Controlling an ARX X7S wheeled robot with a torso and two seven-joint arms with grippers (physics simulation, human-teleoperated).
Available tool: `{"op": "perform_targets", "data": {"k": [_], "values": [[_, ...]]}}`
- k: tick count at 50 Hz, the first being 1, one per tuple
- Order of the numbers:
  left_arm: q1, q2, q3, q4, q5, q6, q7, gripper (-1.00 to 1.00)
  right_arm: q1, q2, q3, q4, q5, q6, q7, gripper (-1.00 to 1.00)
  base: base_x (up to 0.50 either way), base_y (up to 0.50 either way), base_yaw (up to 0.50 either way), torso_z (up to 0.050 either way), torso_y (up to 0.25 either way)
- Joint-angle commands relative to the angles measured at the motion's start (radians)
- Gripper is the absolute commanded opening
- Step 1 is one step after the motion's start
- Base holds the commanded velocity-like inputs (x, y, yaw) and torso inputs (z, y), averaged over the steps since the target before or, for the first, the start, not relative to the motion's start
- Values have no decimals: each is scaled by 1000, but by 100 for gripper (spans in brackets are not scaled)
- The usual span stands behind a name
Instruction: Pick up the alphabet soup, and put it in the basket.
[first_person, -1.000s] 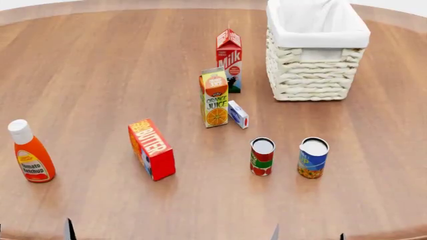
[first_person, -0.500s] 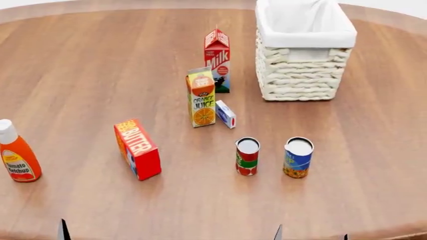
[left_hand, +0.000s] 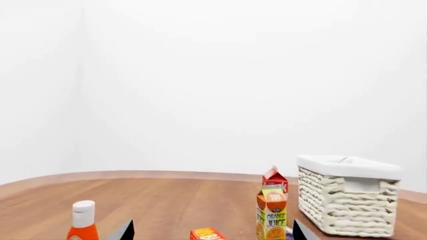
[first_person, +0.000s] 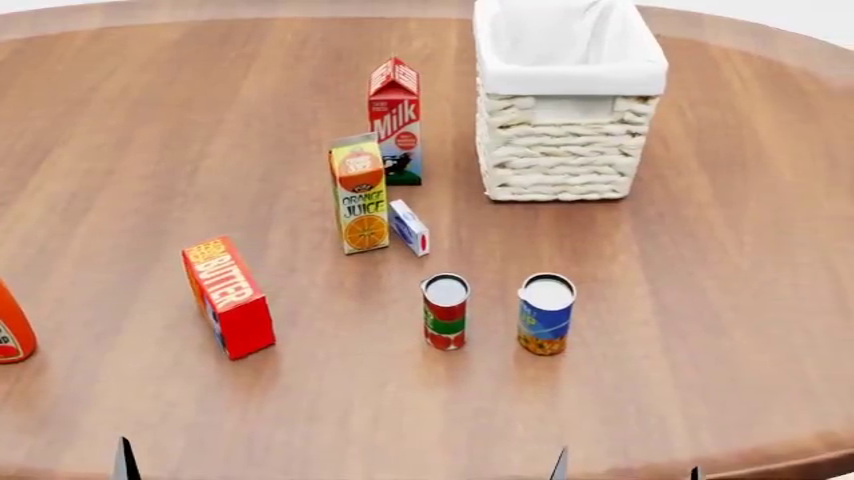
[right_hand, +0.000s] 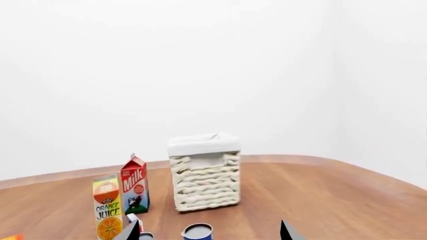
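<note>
In the head view the whole scene has slid leftward over the last second, so the view is turning right and centring the alphabet soup (first_person: 546, 314), which stands untouched near the table's front edge, right of the red-and-green can (first_person: 446, 311) and nearer than the basket (first_person: 567, 120); "Milk", "Orange Juice" and "Butter" are readable. In the left wrist view the left gripper (left_hand: 212, 234) shows only two spread fingertips, so its jaws stand apart and empty, with the soup out of sight. In the right wrist view the right gripper (right_hand: 208, 232) is likewise spread, the soup's lid (right_hand: 197, 232) between its tips, so the approach has barely begun

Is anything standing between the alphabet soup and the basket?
Nothing visible. In the head view, bare table lies between the alphabet soup and the basket. The red-and-green can stands beside the soup, off that line.
</note>
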Motion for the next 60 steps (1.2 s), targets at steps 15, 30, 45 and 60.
{"op": "perform_targets", "data": {"k": [15,30,45,60], "values": [[-2,-16,18,-1,-5,4,-21,100,7,15,-16,6,10,0,21,100,0,-171,0,0,0],[-1,-24,30,3,-6,1,-32,100,8,22,-26,8,15,0,32,100,0,-171,0,0,0],[-3,-32,39,4,-9,-1,-43,100,10,30,-35,5,19,4,42,100,0,-171,0,0,0],[-8,-39,48,-4,-14,4,-51,100,15,36,-41,10,25,4,53,100,0,-173,0,0,0]]}}
